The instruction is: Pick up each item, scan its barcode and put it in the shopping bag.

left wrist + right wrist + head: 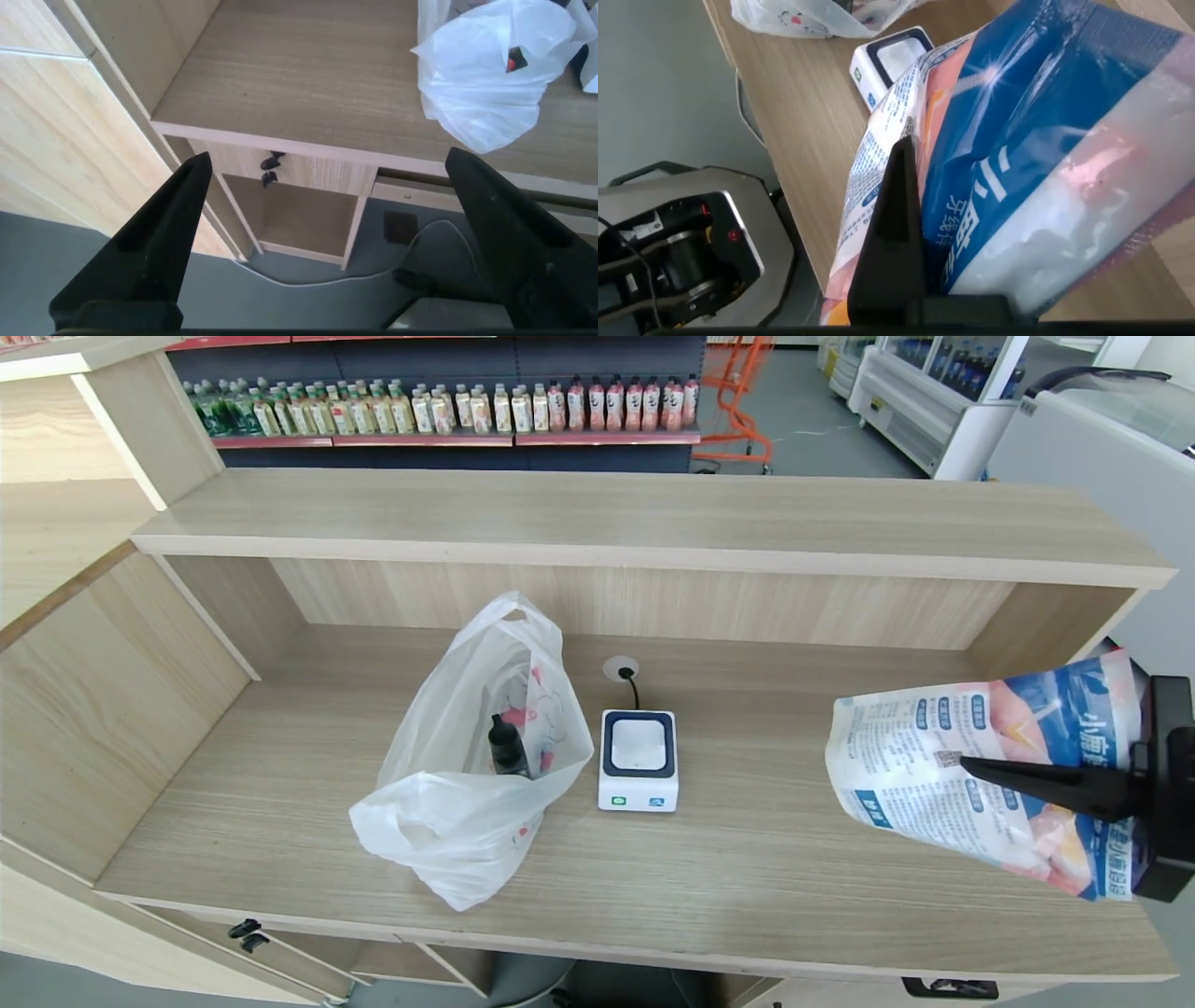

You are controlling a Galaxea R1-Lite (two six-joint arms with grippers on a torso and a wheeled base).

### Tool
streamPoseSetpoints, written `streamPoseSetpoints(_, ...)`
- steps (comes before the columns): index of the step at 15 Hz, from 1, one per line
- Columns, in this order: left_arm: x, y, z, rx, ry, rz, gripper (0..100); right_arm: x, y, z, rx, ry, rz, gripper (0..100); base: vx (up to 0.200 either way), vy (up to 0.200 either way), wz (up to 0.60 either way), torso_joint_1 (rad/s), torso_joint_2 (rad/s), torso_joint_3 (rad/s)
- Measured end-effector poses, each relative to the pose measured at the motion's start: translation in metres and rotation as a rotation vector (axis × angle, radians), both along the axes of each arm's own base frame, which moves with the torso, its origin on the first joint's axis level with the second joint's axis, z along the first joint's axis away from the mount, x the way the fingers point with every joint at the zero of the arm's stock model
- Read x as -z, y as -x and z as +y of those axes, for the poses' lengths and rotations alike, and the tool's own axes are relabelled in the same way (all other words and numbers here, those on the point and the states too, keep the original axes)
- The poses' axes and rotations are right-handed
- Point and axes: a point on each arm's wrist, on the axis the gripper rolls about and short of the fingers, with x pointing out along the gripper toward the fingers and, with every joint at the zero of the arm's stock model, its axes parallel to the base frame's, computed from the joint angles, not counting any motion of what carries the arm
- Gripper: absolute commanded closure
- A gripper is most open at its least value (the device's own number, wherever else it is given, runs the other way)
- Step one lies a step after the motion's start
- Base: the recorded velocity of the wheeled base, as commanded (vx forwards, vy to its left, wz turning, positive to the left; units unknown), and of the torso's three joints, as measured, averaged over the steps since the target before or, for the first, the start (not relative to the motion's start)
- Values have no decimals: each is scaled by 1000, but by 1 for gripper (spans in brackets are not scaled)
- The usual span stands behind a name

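I hold the pouch (906,747) clamped in the right gripper (990,770), above the counter's (747,859) right side, long axis running left-right. The scanner (638,758) lies to its left, the shopping bag (448,812) beyond. The left gripper (322,163) hangs released.

My head camera sits high and looks forward and down at the wooden desk (747,859). The shopping bag (467,784) is left of the frame's middle and the scanner (638,761) is in the middle. My left wrist camera is out past the desk's front edge. It looks down between the fingers of my left claw (327,159) at the floor (37,261). My right wrist camera is very close to the packet (1046,159) in my right claw (910,154). All three see the bag. The head and right wrist cameras both see the scanner.
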Motion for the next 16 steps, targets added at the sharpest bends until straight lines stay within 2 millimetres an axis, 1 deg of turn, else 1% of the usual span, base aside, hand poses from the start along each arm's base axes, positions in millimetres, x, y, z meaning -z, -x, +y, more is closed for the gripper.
streamPoseSetpoints(8, 0, 0, 0, 0, 0, 0, 0, 4, -8, 1, -1, 3, 22, 100, 0, 200, 0, 1, 3, 4)
streamPoseSetpoints(12, 0, 0, 0, 0, 0, 0, 0, 7, -12, 1, 2, 4, 39, 100, 0, 0, 0, 0, 0, 0)
streamPoseSetpoints(16, 0, 0, 0, 1, -6, 1, 0, 10, -22, 1, 10, 8, 48, 100, 200, 0, 0, -4, -4, 4)
